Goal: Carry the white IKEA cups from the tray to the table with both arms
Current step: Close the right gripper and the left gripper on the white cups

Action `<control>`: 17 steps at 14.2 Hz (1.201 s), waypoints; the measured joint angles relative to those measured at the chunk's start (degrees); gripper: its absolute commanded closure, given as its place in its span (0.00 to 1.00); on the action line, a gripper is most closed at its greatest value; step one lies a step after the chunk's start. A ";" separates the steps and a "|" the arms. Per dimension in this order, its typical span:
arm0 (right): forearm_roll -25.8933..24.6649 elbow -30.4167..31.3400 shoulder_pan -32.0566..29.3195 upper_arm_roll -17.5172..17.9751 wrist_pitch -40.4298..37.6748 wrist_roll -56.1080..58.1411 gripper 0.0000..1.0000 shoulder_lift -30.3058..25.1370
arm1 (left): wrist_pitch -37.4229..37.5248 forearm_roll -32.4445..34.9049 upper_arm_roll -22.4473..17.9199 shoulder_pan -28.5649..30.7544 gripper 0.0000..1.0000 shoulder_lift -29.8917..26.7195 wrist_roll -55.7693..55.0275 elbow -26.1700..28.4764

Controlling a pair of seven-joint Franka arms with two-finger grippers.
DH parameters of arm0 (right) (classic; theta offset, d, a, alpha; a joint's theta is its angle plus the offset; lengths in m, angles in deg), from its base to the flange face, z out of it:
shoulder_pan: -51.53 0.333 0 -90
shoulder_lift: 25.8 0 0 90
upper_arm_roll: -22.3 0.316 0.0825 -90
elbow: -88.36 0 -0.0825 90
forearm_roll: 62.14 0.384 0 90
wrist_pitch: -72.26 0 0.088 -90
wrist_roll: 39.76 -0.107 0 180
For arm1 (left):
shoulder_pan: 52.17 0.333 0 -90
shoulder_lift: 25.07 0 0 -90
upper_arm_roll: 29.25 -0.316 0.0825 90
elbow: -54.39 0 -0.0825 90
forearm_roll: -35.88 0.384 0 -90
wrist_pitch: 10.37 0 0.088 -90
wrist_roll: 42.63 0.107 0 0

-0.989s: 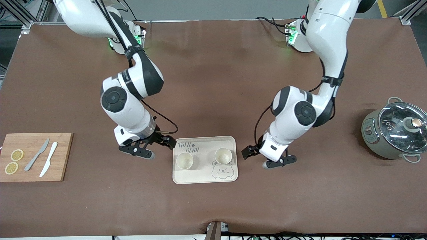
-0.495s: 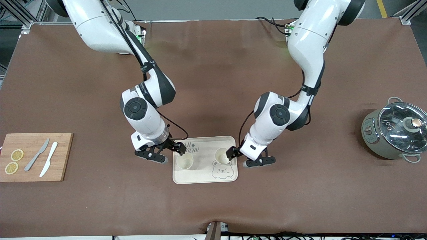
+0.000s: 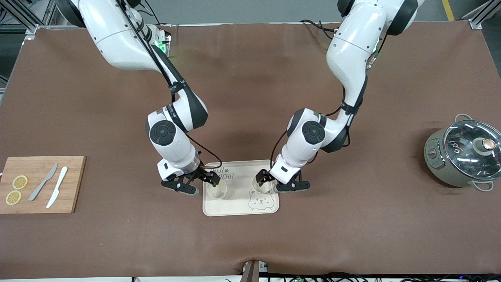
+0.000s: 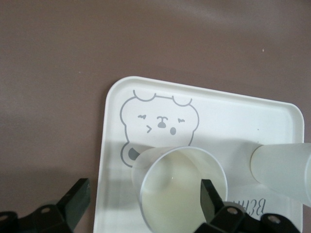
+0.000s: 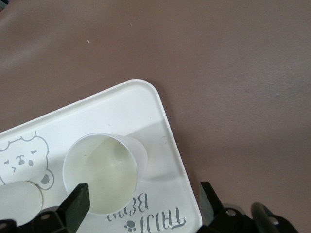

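Hovering over the tray [image 3: 240,207], we held both grippers, left [image 3: 278,182] and right [image 3: 197,184], spread wide, each straddling a white cup's [image 3: 217,190] rim, gripping nothing.

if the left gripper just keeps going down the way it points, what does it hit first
Most likely the cup wall: the open left gripper straddles it, one finger inside the rim, the other outside over the tray edge. Depth is unclear, so the tray may come first.

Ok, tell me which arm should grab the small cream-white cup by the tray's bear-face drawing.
Left. The left gripper is open across the wall of that small cream-white tapered cup on the cream-beige rounded tray. The right gripper is open at the other cup, toward the right arm's end.
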 measured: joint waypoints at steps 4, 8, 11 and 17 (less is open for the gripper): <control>0.00 -0.05 0.54 0.00 3.16 -0.28 0.00 2.26 | -1.54 0.00 -0.07 -0.12 0.33 0.86 0.01 0.00; -0.01 -0.96 0.97 0.00 4.03 -0.63 0.00 4.01 | -1.63 0.00 -0.13 -0.12 0.75 0.87 0.06 -0.01; -0.04 -1.57 1.20 -0.11 5.32 -0.64 0.00 5.48 | -1.64 0.00 -0.21 -0.12 1.00 0.87 0.13 -0.01; -0.08 -1.85 1.95 -0.60 6.11 -0.66 0.06 6.29 | -1.67 0.00 -0.44 -0.10 1.00 0.88 0.21 -0.01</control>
